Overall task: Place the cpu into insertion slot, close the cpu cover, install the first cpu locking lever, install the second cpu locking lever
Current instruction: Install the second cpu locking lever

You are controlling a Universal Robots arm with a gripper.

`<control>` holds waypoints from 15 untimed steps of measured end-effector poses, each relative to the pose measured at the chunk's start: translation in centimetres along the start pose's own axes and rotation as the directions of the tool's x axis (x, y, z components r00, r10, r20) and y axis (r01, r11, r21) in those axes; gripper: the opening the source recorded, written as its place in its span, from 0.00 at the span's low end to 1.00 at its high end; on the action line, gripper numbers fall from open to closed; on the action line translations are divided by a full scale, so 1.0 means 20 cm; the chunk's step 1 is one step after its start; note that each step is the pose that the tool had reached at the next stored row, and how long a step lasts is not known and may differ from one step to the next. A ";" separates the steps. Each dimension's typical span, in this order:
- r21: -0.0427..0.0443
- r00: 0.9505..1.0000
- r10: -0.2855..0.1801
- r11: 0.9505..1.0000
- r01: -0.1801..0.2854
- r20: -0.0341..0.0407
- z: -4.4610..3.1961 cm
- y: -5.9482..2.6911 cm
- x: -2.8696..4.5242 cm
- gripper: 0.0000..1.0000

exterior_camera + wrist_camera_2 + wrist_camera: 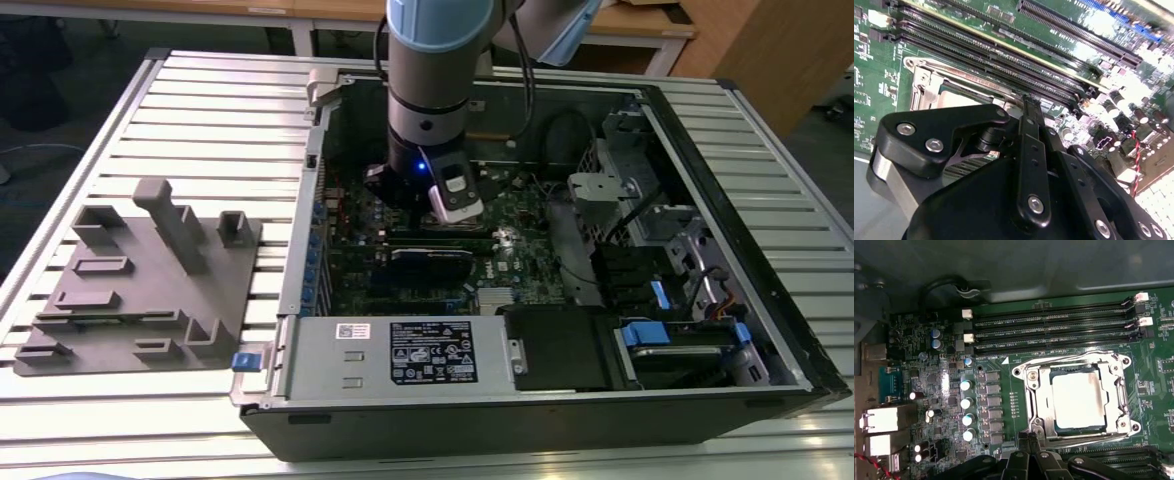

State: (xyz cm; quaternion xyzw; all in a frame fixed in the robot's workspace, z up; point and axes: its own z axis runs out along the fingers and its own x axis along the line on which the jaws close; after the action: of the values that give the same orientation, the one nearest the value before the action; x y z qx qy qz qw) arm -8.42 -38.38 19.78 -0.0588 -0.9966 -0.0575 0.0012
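Observation:
The cpu (pixel 1077 400), a square chip with a silver top, lies flat in the insertion slot (pixel 1074 370), whose dark rim peeks out around it. The cpu cover (pixel 1037 401), a silver frame, is down over the chip's edges. Thin wire levers (pixel 1069 360) run along two sides of the cover. My gripper (pixel 1028 441) hovers just off one side of the socket, fingers together and holding nothing. In the second wrist view the gripper (pixel 1027 102) points at the socket edge beside the cover (pixel 921 85). In the exterior view the gripper (pixel 449 218) reaches down into the open computer case.
Long black memory slots (pixel 1054 332) run beside the socket, and upright capacitors (pixel 967 402) stand on its other side. The case walls (pixel 694 180), a drive cage and a power supply (pixel 400 350) hem the board in. A grey fixture block (pixel 140 280) sits at the exterior view's left.

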 end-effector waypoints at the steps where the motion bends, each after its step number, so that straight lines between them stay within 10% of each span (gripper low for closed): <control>1: -0.003 1.000 0.000 1.000 0.000 0.000 0.002 0.000 0.000 0.11; 15: -0.009 1.000 0.000 1.000 0.000 -0.001 0.012 -0.015 0.017 0.11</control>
State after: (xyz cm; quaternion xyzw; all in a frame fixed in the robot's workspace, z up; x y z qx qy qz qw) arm -8.78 -38.61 19.51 -0.0588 -0.9963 -0.0619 0.0015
